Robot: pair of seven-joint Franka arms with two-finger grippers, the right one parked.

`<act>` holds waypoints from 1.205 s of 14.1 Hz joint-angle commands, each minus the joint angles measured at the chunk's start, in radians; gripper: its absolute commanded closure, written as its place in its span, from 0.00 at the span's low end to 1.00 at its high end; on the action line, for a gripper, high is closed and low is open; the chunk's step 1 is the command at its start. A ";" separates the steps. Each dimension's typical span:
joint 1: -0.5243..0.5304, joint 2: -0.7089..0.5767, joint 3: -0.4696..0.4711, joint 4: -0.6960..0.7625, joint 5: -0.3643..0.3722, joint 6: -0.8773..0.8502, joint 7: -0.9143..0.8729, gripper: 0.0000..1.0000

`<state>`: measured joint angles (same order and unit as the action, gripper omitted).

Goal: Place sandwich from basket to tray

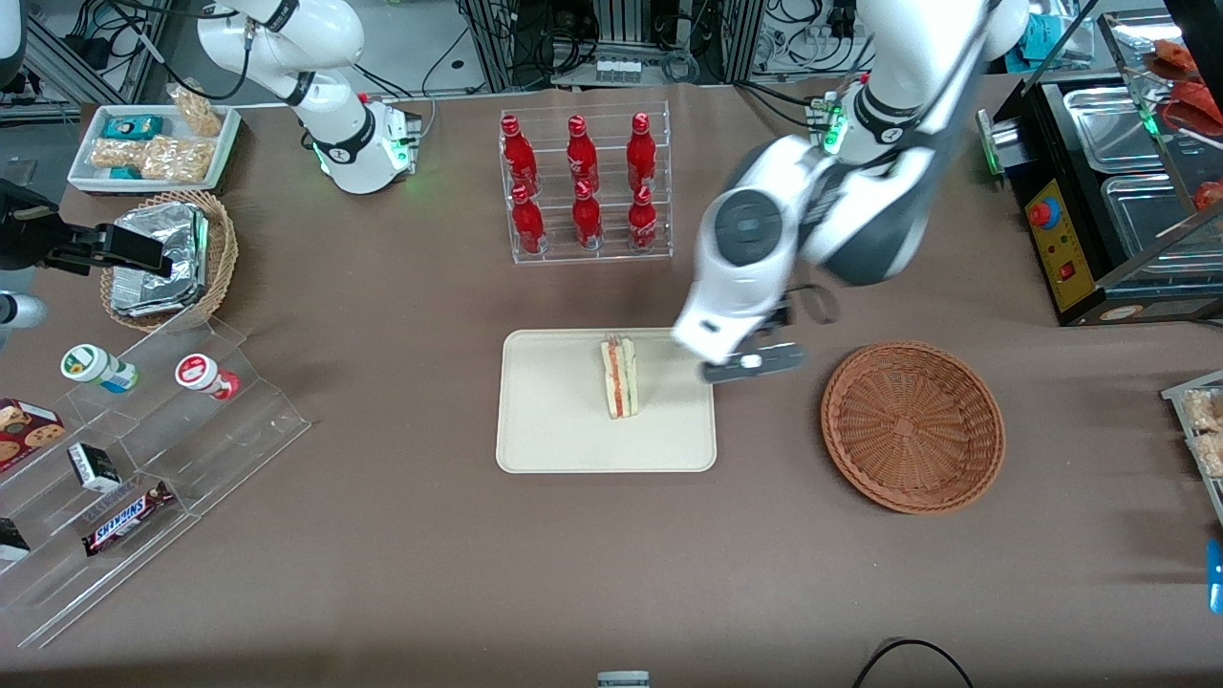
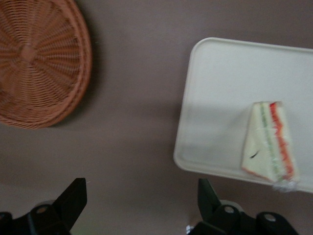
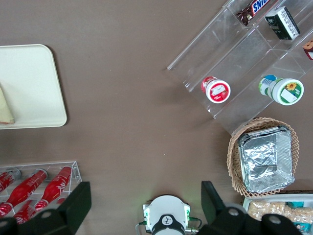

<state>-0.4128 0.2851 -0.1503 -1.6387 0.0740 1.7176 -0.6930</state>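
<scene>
The sandwich (image 1: pixel 619 376) is shown standing on the cream tray (image 1: pixel 554 430), well apart from the wicker basket (image 1: pixel 912 426), which holds nothing. The left gripper (image 1: pixel 755 363) is held above the table between tray and basket, just beside the tray's edge; its fingers (image 2: pixel 72 198) are spread wide and nothing is gripped.
</scene>
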 commanded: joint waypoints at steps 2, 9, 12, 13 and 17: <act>0.142 -0.200 -0.009 -0.070 -0.028 -0.218 0.277 0.00; 0.405 -0.349 -0.008 -0.070 -0.029 -0.360 0.536 0.00; 0.468 -0.342 -0.008 0.018 -0.026 -0.429 0.601 0.00; 0.473 -0.334 -0.008 0.063 -0.020 -0.462 0.610 0.00; 0.471 -0.334 -0.011 0.105 -0.028 -0.512 0.610 0.00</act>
<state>0.0548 -0.0470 -0.1538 -1.5520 0.0555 1.2490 -0.0919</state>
